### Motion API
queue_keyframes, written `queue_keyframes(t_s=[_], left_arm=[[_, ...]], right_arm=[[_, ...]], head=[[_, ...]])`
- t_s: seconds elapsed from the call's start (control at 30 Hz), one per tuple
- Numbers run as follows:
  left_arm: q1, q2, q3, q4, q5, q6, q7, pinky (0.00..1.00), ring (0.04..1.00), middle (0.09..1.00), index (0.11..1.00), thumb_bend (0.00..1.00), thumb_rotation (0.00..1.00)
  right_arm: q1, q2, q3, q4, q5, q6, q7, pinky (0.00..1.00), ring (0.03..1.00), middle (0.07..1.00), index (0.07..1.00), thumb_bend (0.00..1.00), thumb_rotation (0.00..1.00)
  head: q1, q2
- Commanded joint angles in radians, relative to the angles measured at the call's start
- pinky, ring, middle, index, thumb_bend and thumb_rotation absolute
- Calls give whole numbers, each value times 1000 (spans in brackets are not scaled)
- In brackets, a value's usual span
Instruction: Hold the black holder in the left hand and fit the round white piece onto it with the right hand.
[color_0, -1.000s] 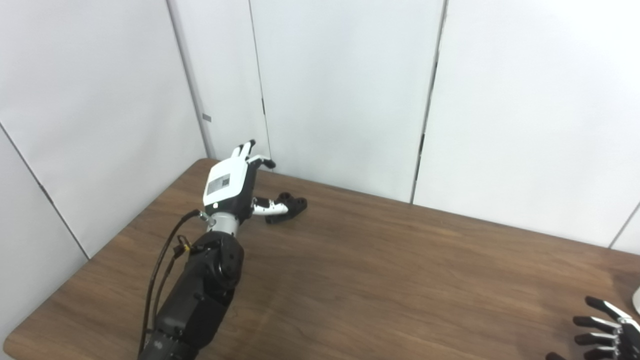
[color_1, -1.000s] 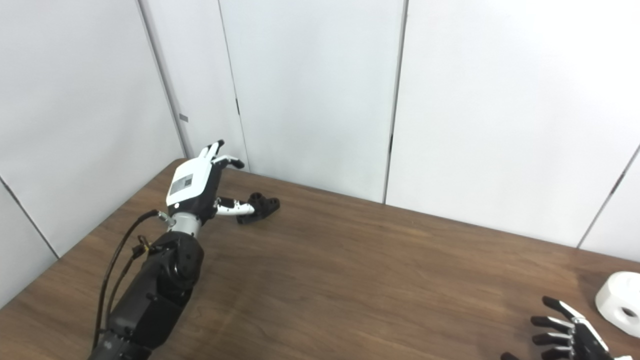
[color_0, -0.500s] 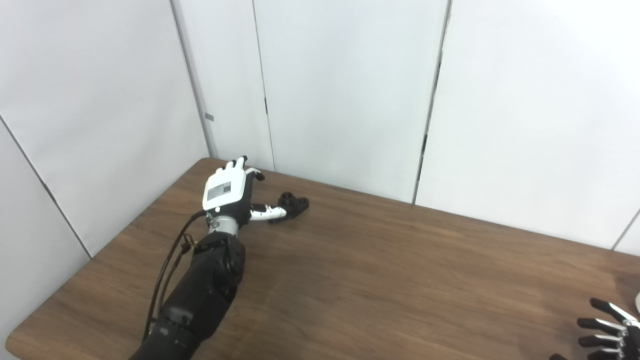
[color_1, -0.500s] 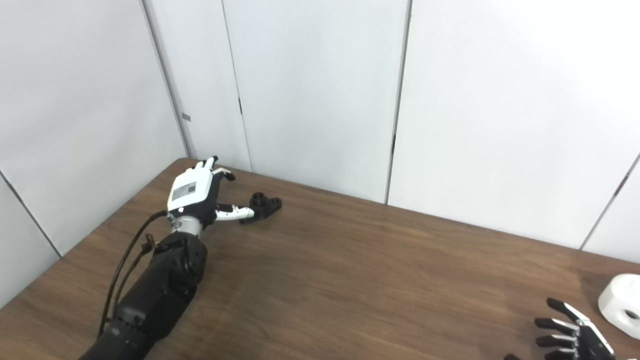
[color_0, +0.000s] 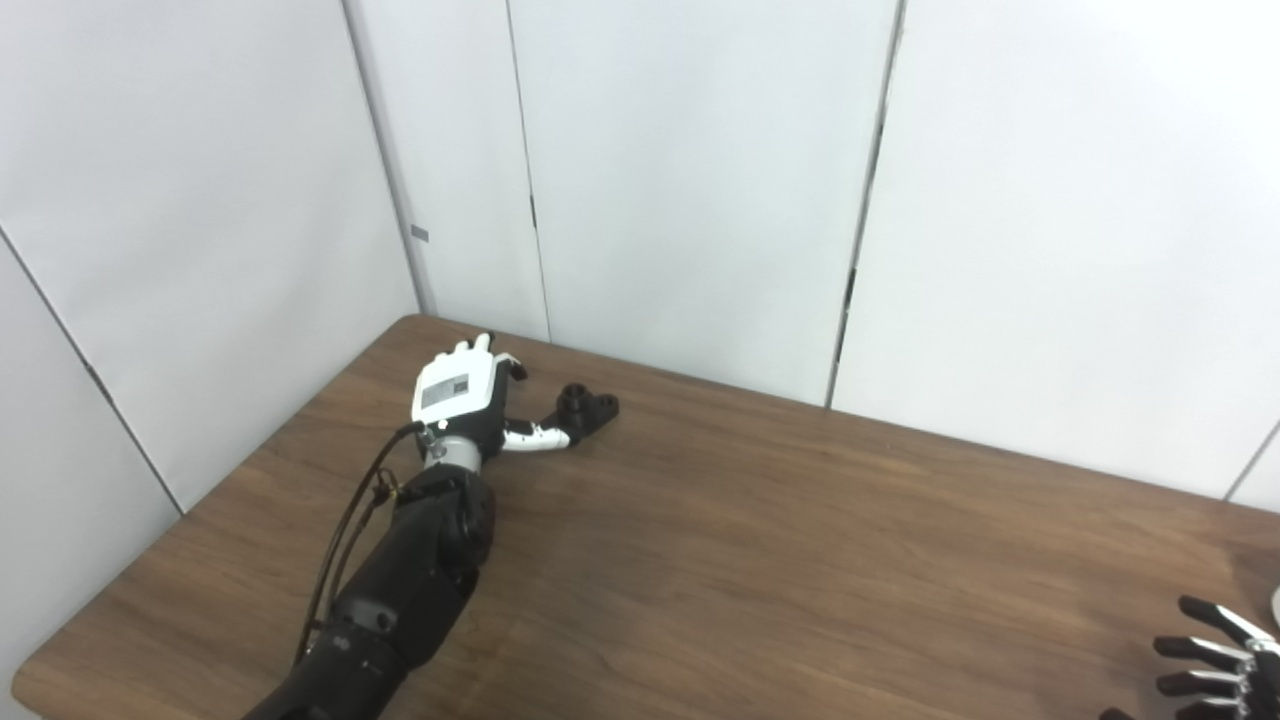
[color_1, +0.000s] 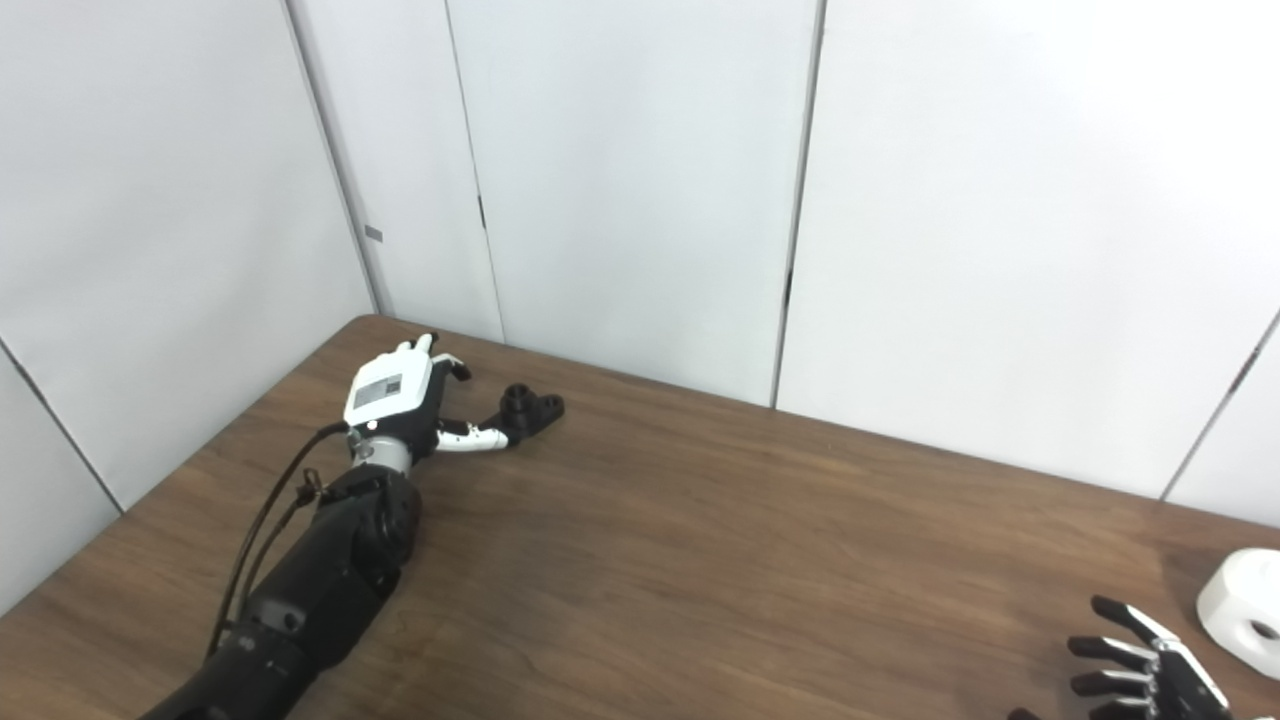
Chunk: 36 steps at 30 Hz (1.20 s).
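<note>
Since a second ago the left robot hand has dropped lower toward the surface and reached a little farther out, its thumb now against the near end of the black holder; the holder itself has not shifted. Fingers of the left robot hand spread, thumb stretched toward the holder, nothing gripped yet. Holder lies flat near the far left corner of the surface, close to the back wall panels. Looks like a small rigid moulded part with two round bosses on top; judged light, stiff, unlikely to deform, possibly slick on the wood and apt to skid if nudged sideways. Best hold probably across its narrower body, thumb one side and fingers the other, leaving the bosses free for fitting. Round white piece sits at the far right edge of the right eye view, partly cut off, a hole in its side face; appears solid and stiff, broad enough to need a wide grasp around its rim. Right robot hand low in the corner just beside it, fingers splayed, empty. Wide bare wood between the two parts; room tight only behind the holder, where the back edge and wall are near.
</note>
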Motion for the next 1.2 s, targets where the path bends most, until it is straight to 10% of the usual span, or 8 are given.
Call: queue_keyframes(t_s=[0.0,1.17], left_arm=[[-58,33,2,-3,-1,0,29,1000,1000,1000,749,1000,490],[-131,-5,29,229,-273,-154,129,998,1000,1000,687,989,302]], right_arm=[[-17,-8,-6,-45,0,-8,-6,428,551,649,768,560,0],[13,-6,5,-138,-16,68,18,435,543,642,762,567,0]], head=[[-2,1],[-24,35]])
